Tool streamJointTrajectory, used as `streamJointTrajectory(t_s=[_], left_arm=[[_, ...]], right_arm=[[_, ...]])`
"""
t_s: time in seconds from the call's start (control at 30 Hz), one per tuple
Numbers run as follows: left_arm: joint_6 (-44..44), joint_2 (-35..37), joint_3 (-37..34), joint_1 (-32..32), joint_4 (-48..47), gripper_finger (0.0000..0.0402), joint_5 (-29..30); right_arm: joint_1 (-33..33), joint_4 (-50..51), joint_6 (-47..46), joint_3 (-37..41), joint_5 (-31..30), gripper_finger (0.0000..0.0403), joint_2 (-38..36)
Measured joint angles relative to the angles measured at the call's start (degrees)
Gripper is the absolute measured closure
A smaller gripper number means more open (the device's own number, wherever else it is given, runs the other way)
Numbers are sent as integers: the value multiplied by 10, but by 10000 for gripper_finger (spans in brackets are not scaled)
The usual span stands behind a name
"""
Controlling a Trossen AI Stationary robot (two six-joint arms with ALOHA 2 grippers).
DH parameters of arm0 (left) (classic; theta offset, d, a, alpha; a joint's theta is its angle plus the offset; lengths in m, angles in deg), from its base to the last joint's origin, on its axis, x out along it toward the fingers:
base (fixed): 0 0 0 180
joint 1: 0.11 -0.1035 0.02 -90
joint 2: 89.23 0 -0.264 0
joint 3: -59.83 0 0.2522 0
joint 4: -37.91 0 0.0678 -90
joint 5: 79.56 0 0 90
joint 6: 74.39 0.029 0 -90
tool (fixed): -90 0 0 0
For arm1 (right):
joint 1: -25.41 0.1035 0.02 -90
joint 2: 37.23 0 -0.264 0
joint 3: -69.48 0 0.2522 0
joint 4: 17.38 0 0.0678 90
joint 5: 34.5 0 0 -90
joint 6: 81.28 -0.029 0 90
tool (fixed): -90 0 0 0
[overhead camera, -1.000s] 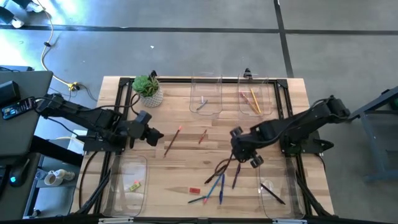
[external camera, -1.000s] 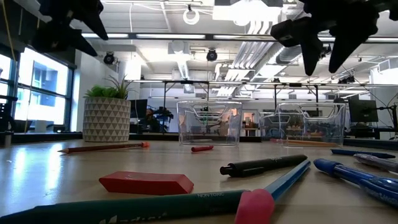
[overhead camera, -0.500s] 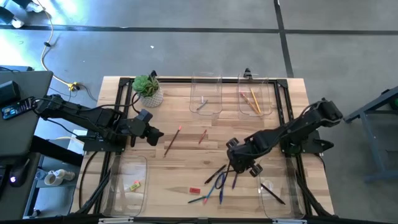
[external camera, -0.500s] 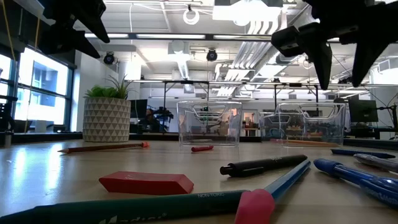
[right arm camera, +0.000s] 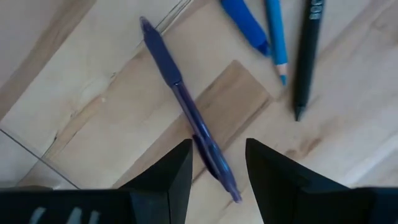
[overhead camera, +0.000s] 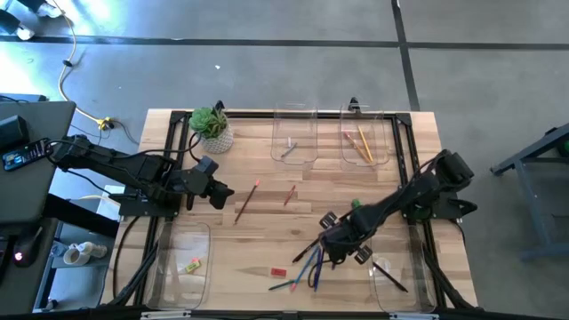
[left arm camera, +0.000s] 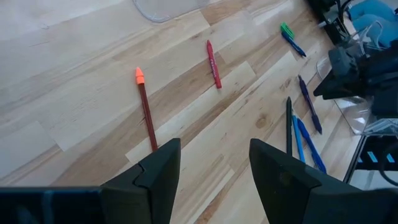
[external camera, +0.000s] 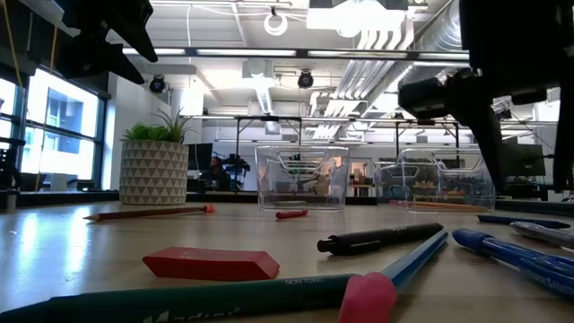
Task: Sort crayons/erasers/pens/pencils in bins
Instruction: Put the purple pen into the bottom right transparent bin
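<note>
Several pens [overhead camera: 311,258] lie loose on the table right of its middle, toward the near edge. My right gripper [overhead camera: 338,249] hangs open just above them, pointing down. In the right wrist view its fingers [right arm camera: 168,180] stand either side of a dark blue pen [right arm camera: 183,102] without touching it. A black pen [right arm camera: 308,56] lies next to it. My left gripper [overhead camera: 220,191] waits open above the table's left part, near a red-brown pencil [left arm camera: 146,112] and a red crayon [left arm camera: 213,64]. A red eraser [external camera: 211,263] lies flat near the front.
Two clear bins [overhead camera: 295,138] [overhead camera: 364,138] stand at the far edge, with sticks inside. Two more [overhead camera: 182,258] [overhead camera: 396,280] stand at the near left and near right. A potted plant [overhead camera: 212,129] sits at the far left. Bare wood shows in the middle.
My right gripper has come down and moved toward the table's near edge, from above the middle to just over the heap of pens. Its fingers have stayed apart. Nothing on the table has shifted.
</note>
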Motion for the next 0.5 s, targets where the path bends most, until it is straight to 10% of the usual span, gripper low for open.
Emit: streamJointTrajectory(t_s=[0.5], left_arm=[[0, 0, 0, 0, 0, 220, 0]], right_arm=[[29, -40, 2, 0, -16, 263, 41]])
